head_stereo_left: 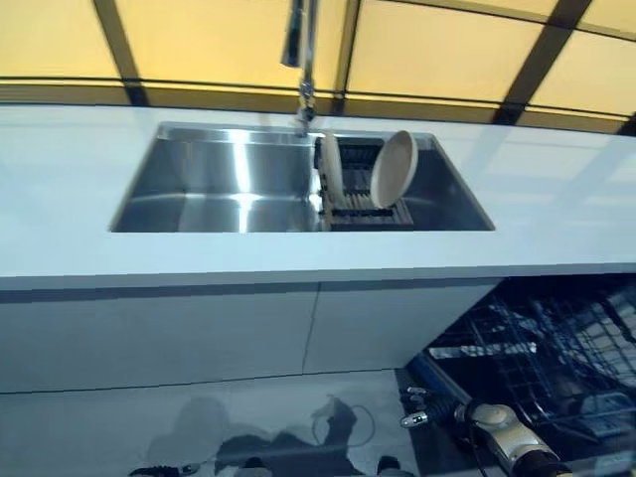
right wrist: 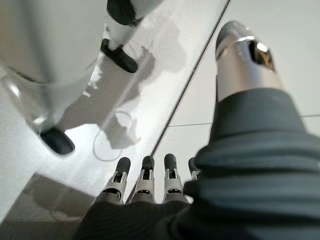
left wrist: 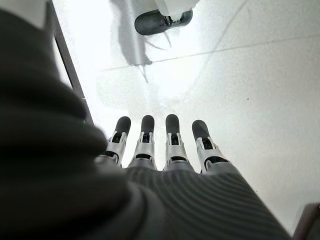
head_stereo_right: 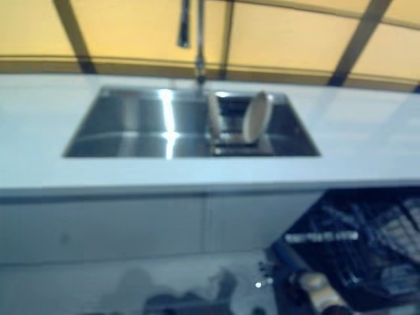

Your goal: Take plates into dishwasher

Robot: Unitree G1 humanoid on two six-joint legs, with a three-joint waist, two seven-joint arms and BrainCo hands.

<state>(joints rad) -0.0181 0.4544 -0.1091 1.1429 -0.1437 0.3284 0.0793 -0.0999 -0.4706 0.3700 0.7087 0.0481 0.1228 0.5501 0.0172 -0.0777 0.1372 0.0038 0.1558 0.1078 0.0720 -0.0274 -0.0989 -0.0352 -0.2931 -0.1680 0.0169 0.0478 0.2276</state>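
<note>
Two beige plates stand on edge in a dark dish rack (head_stereo_left: 364,211) at the right end of the steel sink (head_stereo_left: 219,184): a slim one (head_stereo_left: 332,169) on the left and a rounder one (head_stereo_left: 394,169) leaning on the right. Below the counter at the lower right, the open dishwasher shows its wire basket (head_stereo_left: 542,348). My left hand (left wrist: 172,145) hangs low over the pale floor, fingers straight and empty. My right hand (right wrist: 145,182) also hangs over the floor with straight, empty fingers, near the dishwasher's front. Both hands are far below the plates.
A tall faucet (head_stereo_left: 301,60) rises behind the sink. The white counter (head_stereo_left: 298,253) runs the full width, with plain cabinet fronts (head_stereo_left: 199,333) beneath it left of the dishwasher. Yellow panels with dark frames back the counter.
</note>
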